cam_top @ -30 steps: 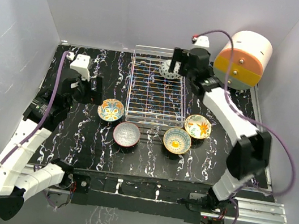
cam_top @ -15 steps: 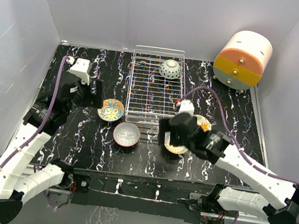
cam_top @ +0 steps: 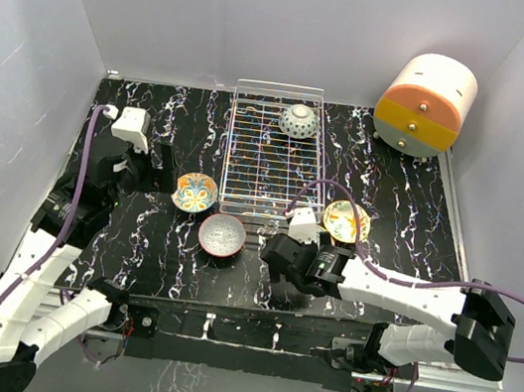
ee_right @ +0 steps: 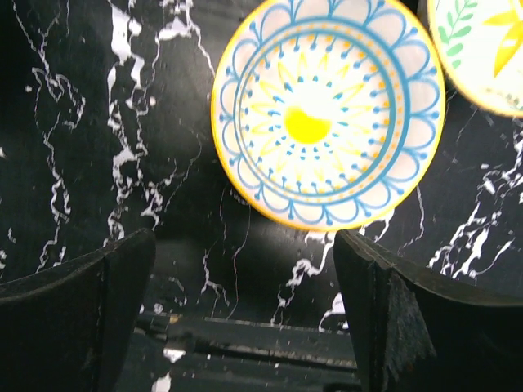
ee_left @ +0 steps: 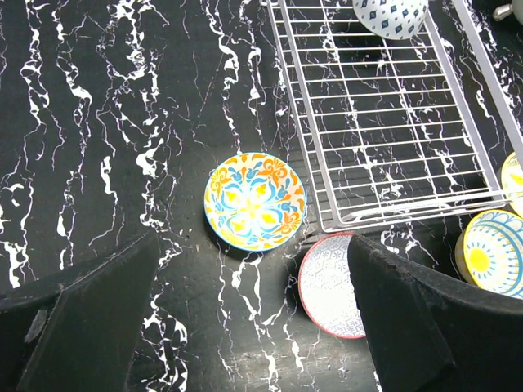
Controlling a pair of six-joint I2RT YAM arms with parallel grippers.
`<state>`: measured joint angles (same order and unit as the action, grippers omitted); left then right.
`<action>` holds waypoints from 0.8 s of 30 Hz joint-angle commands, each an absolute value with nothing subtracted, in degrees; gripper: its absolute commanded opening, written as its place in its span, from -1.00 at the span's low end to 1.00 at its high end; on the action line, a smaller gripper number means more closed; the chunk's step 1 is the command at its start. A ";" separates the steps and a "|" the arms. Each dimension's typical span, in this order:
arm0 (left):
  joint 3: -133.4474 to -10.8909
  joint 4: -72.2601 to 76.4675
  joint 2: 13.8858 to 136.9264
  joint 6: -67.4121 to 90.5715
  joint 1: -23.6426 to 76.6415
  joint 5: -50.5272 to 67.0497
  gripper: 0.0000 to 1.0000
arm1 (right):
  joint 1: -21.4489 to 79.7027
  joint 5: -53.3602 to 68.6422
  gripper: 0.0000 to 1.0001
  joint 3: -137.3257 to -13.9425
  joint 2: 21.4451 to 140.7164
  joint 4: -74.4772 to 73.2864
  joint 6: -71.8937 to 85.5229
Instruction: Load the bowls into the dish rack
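Note:
The silver wire dish rack (cam_top: 271, 152) stands at the back middle, with one bowl (cam_top: 298, 121) upside down in its far end. On the table lie a blue-orange floral bowl (cam_top: 194, 192), a red-rimmed bowl (cam_top: 222, 235) and an orange-floral bowl (cam_top: 346, 220). The yellow-teal bowl (ee_right: 327, 114) is hidden under my right arm in the top view. My right gripper (cam_top: 275, 259) is open and empty, low near the front edge, beside that bowl (ee_right: 245, 318). My left gripper (cam_top: 151, 165) is open and empty, left of the floral bowl (ee_left: 255, 201); the left wrist view shows it (ee_left: 253, 327).
An orange-and-cream drawer cabinet (cam_top: 425, 105) stands at the back right. White walls close in the black marbled table (cam_top: 151, 258). The metal frame rail (ee_right: 245, 335) runs along the front edge under my right gripper.
My right arm has left the bowl in the rack's far end and swung down to the front, over the yellow-teal bowl. My left arm has shifted slightly.

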<state>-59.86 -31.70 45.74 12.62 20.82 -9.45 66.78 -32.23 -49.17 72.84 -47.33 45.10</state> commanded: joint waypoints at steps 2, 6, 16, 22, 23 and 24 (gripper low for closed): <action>-58.68 -33.30 43.88 13.45 21.01 -10.45 0.94 | 65.77 -40.62 0.85 -47.70 75.23 -35.41 37.60; -58.11 -33.46 43.56 13.36 21.02 -10.95 0.94 | 62.51 -35.49 0.81 -44.99 75.77 -28.64 31.83; -57.15 -32.59 44.20 13.18 21.01 -10.91 0.94 | 56.56 -28.59 0.31 -41.48 74.99 -22.35 27.77; -56.78 -32.89 43.73 13.19 21.01 -11.24 0.94 | 56.60 -27.14 0.05 -41.07 77.55 -21.45 28.35; -56.84 -33.02 43.69 13.16 21.07 -11.45 0.94 | 56.60 -27.29 0.04 -40.93 77.70 -21.52 28.69; -56.86 -33.16 43.61 13.18 21.01 -11.54 0.94 | 56.58 -27.64 0.04 -40.76 77.91 -21.47 29.11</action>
